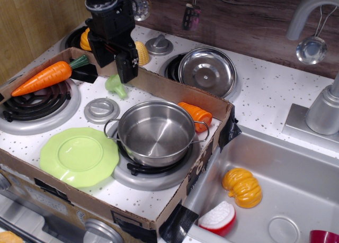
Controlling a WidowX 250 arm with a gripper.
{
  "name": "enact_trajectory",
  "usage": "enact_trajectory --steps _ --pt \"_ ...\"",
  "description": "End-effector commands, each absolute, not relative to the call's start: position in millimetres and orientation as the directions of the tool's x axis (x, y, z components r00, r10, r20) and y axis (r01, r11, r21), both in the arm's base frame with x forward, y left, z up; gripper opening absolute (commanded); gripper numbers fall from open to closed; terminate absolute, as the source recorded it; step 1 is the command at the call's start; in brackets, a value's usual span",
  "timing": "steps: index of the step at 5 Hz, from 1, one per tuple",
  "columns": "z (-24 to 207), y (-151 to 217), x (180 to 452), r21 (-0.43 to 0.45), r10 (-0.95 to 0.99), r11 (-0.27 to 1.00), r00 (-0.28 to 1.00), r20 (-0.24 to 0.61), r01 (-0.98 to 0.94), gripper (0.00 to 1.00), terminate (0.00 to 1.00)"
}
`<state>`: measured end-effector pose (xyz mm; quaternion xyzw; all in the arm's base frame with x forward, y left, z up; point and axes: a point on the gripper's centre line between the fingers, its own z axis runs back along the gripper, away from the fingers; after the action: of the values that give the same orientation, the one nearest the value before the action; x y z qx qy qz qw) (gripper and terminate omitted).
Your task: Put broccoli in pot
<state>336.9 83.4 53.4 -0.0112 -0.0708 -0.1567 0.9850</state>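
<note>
Tool (115, 69): upper left of frame, black fingers spread open, holding nothing, directly above broccoli.
Broccoli (116, 86): on bench, left of centre, just below tool.
Pot (155, 132): centre, on burner, empty.

The black hand (113, 60) hangs just above the broccoli (116, 86), at the far side of the cardboard tray (175, 89). The empty pot (155, 132) sits on a burner to the near right, a green plate (79, 156) to its left.
</note>
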Motion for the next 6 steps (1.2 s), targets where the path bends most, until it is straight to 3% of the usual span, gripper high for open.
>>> enact_trajectory --steps 1,3,6 --pt "60 87 366 0.013 -0.32 0.946 0.929 0.184 0.323 1.0 0.0" --pt "40 92 366 -0.009 -0.294 0.953 0.934 0.206 0.302 1.0 0.0" --pt "14 89 345 -0.021 -0.171 0.983 0.955 0.244 0.181 1.0 0.0"
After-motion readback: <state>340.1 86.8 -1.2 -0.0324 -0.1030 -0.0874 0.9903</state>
